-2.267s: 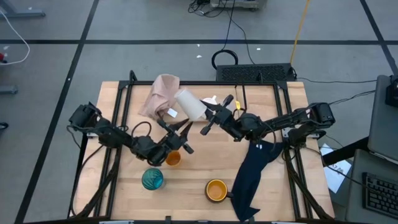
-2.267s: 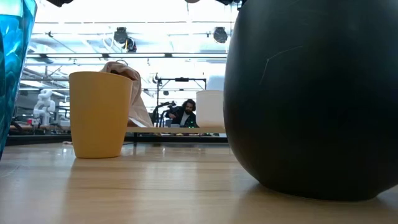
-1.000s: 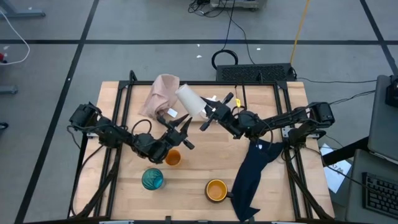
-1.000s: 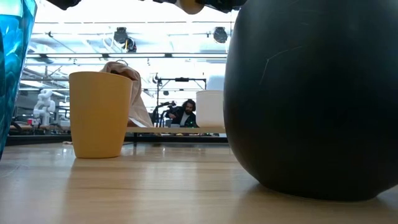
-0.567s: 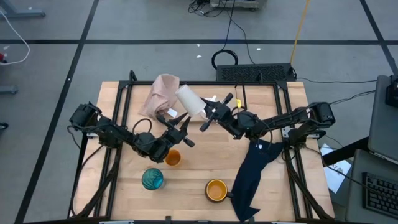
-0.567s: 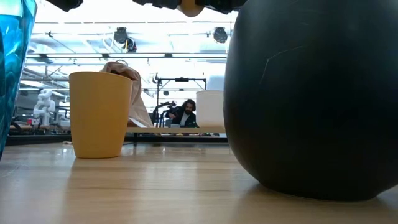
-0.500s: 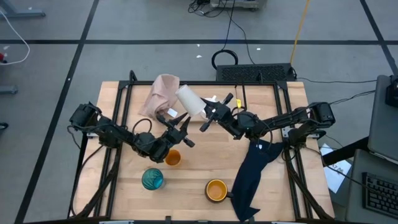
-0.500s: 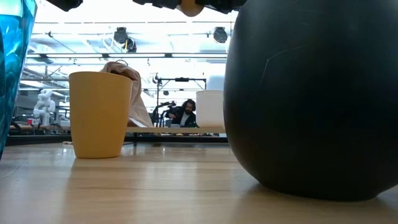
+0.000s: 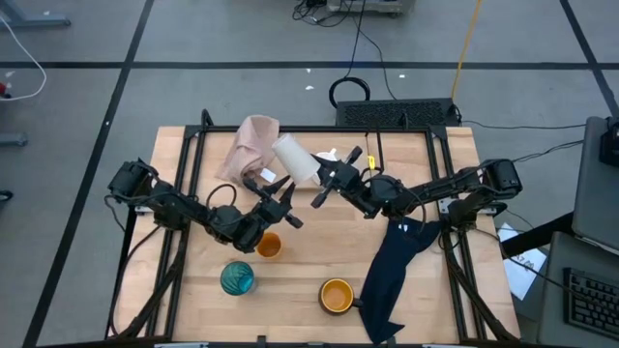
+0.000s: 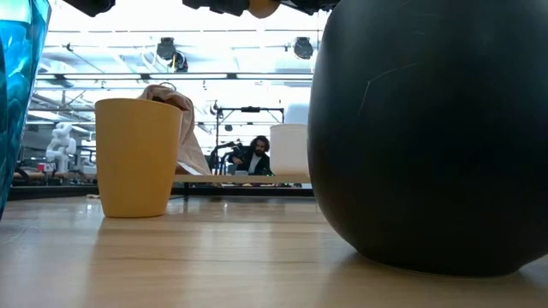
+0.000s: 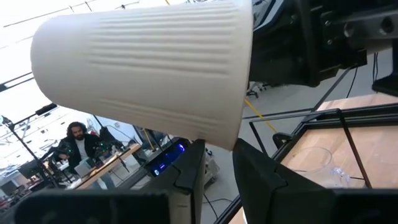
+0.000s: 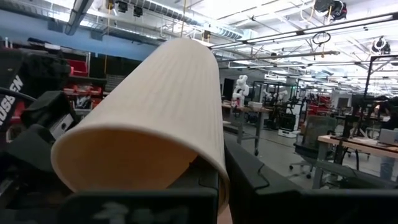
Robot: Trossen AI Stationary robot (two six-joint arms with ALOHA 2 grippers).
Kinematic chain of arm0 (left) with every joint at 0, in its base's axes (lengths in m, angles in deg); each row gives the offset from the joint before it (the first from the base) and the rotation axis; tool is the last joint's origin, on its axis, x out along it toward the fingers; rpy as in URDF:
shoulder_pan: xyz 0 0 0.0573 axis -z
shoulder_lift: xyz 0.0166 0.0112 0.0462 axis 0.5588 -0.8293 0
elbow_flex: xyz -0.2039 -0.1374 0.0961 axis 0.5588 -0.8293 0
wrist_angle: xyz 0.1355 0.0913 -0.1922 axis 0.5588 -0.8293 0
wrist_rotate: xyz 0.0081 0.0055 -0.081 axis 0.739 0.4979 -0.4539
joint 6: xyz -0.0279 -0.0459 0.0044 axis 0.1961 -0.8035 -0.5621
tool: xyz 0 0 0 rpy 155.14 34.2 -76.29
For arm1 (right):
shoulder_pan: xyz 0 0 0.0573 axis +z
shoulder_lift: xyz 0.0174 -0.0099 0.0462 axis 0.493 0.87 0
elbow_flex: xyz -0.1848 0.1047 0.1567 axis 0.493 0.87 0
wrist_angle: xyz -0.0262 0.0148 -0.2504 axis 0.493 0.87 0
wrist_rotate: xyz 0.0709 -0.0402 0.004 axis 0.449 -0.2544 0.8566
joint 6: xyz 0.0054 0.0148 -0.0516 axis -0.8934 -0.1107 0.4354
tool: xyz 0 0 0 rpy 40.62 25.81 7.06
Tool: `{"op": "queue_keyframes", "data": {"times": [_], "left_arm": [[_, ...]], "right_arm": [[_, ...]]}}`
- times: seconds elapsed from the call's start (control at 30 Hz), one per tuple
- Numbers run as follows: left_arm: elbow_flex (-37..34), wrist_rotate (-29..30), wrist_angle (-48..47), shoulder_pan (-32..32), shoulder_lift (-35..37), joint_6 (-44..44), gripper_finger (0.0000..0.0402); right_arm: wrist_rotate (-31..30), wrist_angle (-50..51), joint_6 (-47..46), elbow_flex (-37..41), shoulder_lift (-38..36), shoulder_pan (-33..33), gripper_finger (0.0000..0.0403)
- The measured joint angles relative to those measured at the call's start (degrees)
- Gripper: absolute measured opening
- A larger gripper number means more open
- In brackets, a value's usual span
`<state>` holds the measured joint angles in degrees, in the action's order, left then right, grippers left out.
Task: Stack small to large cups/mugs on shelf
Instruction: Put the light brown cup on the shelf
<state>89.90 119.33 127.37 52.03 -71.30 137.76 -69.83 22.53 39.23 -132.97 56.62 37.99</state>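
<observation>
A ribbed beige cup (image 9: 294, 159) hangs on its side above the table's far middle, its mouth toward my right gripper (image 9: 322, 178), which is shut on it. My left gripper (image 9: 282, 196) stands open just under the cup; in the left wrist view its fingertips (image 11: 194, 155) flank the lowest part of the rim. A small orange cup (image 9: 269, 245), a teal glass (image 9: 237, 278) and an orange-yellow mug (image 9: 337, 295) stand upright on the near half of the table. A tiny clear cup (image 11: 317, 165) stands beside the shelf's black rods (image 11: 292, 130). My right gripper holds the beige cup by its rim (image 12: 217, 163), one finger inside the mouth and one outside the wall. The fingers come roughly level from the table's right. The cup lies on its side, lifted clear, base toward the far left. My left gripper: whether it touches the rim (image 11: 219, 142), I cannot tell.
A pink cloth (image 9: 251, 145) lies at the far left and a navy cloth (image 9: 395, 271) lies on the table's right side, reaching toward the near edge. Black frame rods (image 9: 184, 184) run along the table's sides. In the low view a person (image 10: 255, 156) sits far behind the table.
</observation>
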Motion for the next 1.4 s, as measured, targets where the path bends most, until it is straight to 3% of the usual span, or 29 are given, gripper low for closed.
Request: {"op": "queue_keyframes", "data": {"times": [0.17, 0.47, 0.63, 1.0, 1.23, 1.4], "left_arm": [[0.00, -0.06, 0.00, -0.05, -0.04, 0.06, 0.0073], [-0.01, -0.87, -0.12, -0.20, -0.10, 2.22, 0.0004], [0.17, -0.15, 0.51, -0.37, 0.07, 2.04, 0.0012], [0.20, 2.28, 0.43, 0.39, 0.07, 2.33, 0.0011], [0.20, 6.72, 0.50, 4.03, 2.36, 6.05, 0.0027], [0.22, 8.61, 0.17, 8.78, 6.18, 7.97, 0.0036]], "right_arm": [[0.15, 0.46, -1.27, 0.00, 0.00, 0.39, 0.0001], [2.23, 2.18, -2.20, -0.11, -0.02, 0.55, 0.0000], [4.25, 3.25, -2.31, 0.04, 0.00, 1.11, 0.0000], [-1.67, 0.05, 6.60, 0.13, 0.14, 1.13, 0.0000], [-2.92, 1.25, 8.28, 0.13, -1.85, 1.32, 0.0000], [-3.39, 7.46, 9.30, 0.13, -3.18, 1.95, 0.0000]]}}
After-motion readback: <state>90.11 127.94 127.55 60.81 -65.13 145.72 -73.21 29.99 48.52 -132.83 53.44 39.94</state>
